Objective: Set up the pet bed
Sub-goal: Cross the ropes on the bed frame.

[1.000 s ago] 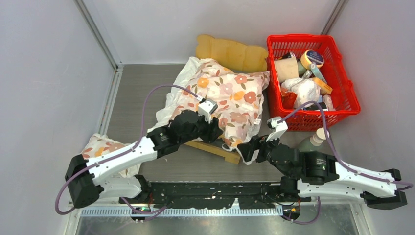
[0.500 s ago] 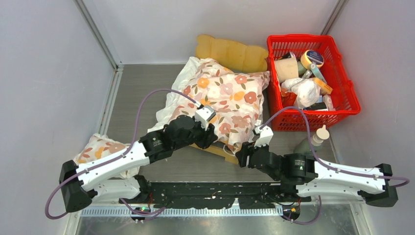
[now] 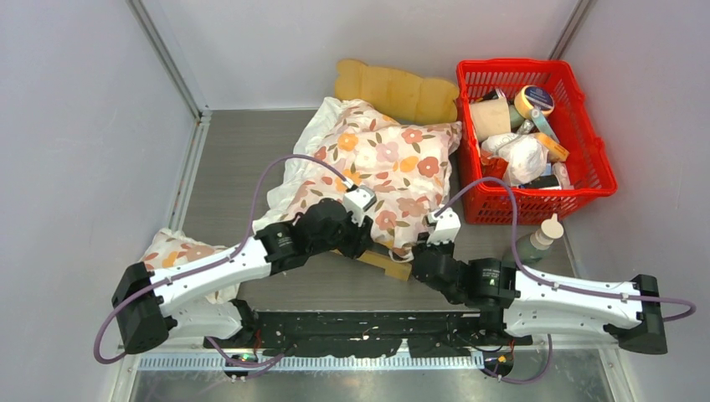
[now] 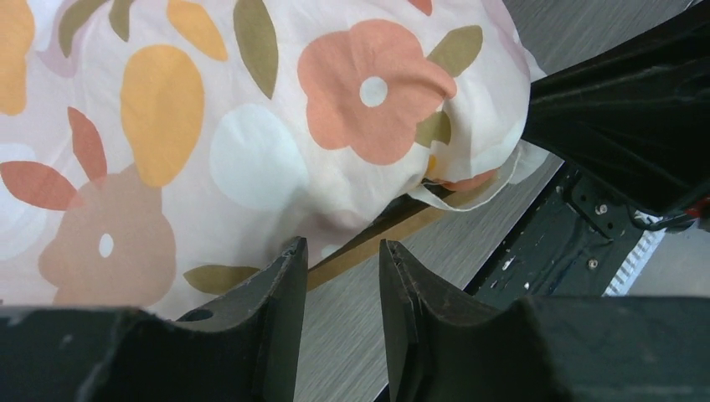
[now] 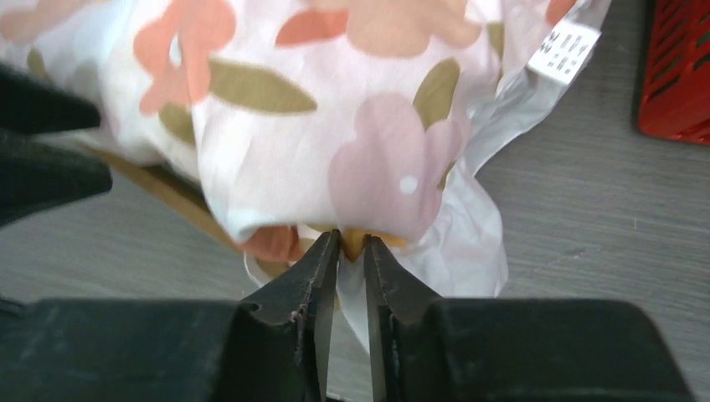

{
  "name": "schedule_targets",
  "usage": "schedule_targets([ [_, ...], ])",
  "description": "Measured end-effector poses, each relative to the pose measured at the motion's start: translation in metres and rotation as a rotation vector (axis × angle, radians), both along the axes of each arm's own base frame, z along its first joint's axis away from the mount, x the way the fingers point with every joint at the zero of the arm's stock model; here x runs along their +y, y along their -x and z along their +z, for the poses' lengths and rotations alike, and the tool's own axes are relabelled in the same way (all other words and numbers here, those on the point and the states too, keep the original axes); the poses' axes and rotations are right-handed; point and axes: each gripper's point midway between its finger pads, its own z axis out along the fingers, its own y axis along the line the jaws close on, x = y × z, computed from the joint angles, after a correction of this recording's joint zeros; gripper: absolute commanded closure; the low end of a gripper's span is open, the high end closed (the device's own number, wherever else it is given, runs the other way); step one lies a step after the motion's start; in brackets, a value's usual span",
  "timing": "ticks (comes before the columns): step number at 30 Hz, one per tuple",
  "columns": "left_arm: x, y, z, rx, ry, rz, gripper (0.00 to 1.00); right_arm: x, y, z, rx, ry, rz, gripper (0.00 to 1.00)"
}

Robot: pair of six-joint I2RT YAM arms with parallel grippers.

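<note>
Right wrist view: right gripper (image 5: 350,239) jaws are narrow, near-closed on the lower fold of the floral cushion (image 5: 335,126). White fabric fills the slot betw. the fingers (image 5: 293,318). A tan sliver at the tips may be wood or print; cannot tell.

Change vs. 1 s back: jaws go from wide to narrow, and the arm lowers at the cushion's near-right corner. Meaning: the grasp on the cushion looks underway, and no lift shows yet.

Left gripper (image 4: 342,244): jaws partly apart, nothing betw. them. It sits at the cushion's 6 o'clock edge, tips just short of the fabric. Posn is approx. as before, with the jaw gap slightly reduced. Past the tips, the wood rail (image 4: 360,255) of the pet bed (image 3: 387,263) runs under the cushion overhang.

Top external view, working outward:
- Pet bed: centre of table (image 3: 234,151), mostly buried. Only the scalloped headboard (image 3: 393,90) at 12 o'clock and the near rail at 6 o'clock show. Sleeping surface is hidden.
- Cushion: unmoved, lying across the frame.
- Red basket (image 3: 586,142): 3 o'clock of the bed, just beside the cushion.
- Bottle (image 3: 536,241): 4 o'clock, near the right arm.
- Small cushion (image 3: 172,251): 8 o'clock, partly under the left arm.

Assessment: setup is early. With only one side pinched, a pull may drag the cushion askew or shift the frame.
</note>
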Motion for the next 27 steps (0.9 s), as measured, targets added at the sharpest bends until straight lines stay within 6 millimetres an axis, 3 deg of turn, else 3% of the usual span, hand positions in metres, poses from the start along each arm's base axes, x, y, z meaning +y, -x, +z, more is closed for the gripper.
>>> schedule_targets([
  [2, -0.001, -0.002, 0.004, 0.006, 0.015, 0.014, 0.61, -0.002, -0.011, 0.004, -0.026, 0.021, -0.012, 0.90],
  [6, -0.007, -0.004, 0.015, -0.002, 0.055, 0.004, 0.60, -0.002, -0.031, 0.005, -0.043, 0.048, -0.025, 0.91],
  [12, -0.007, 0.011, 0.010, -0.102, 0.049, -0.143, 0.55, 0.006, -0.040, 0.001, -0.042, 0.090, 0.030, 0.89],
  [16, -0.002, 0.019, 0.003, -0.207, 0.007, -0.268, 0.54, 0.009, -0.047, -0.001, -0.037, 0.108, 0.053, 0.84],
  [21, -0.019, 0.035, 0.000, -0.286, -0.018, -0.490, 0.50, 0.013, -0.048, 0.003, -0.044, 0.096, 0.087, 0.75],
  [27, -0.032, 0.056, -0.029, -0.328, -0.107, -0.696, 0.49, 0.012, -0.042, 0.012, -0.065, 0.032, 0.118, 0.61],
])
